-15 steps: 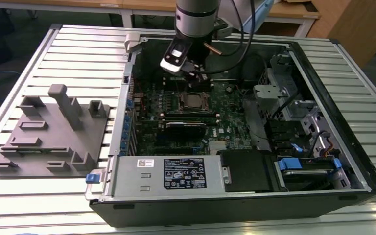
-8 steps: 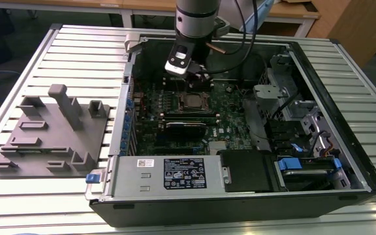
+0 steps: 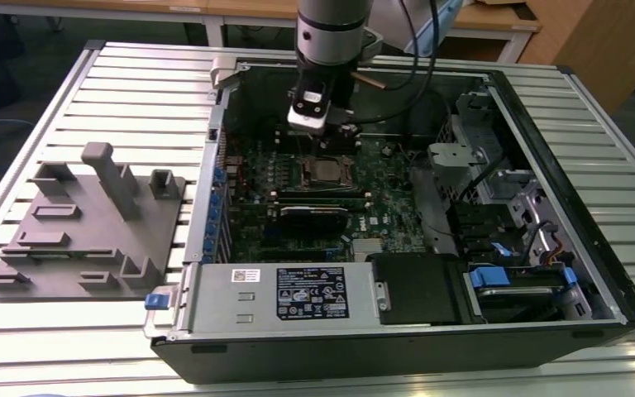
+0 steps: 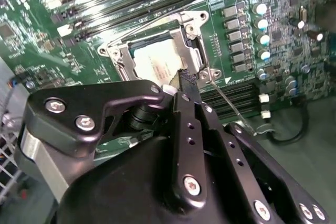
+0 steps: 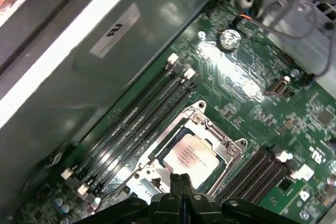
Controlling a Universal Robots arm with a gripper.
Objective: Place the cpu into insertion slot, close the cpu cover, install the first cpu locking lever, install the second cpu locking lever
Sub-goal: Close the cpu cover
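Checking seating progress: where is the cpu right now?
In the first wrist view, the cpu lies inside the cpu cover window, between two banks of memory slots, just beyond the claw.

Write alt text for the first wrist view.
A silver-topped cpu sits in the insertion slot on a green motherboard, framed by the metal cpu cover. The black end effector, shut, hovers at the slot's edge.
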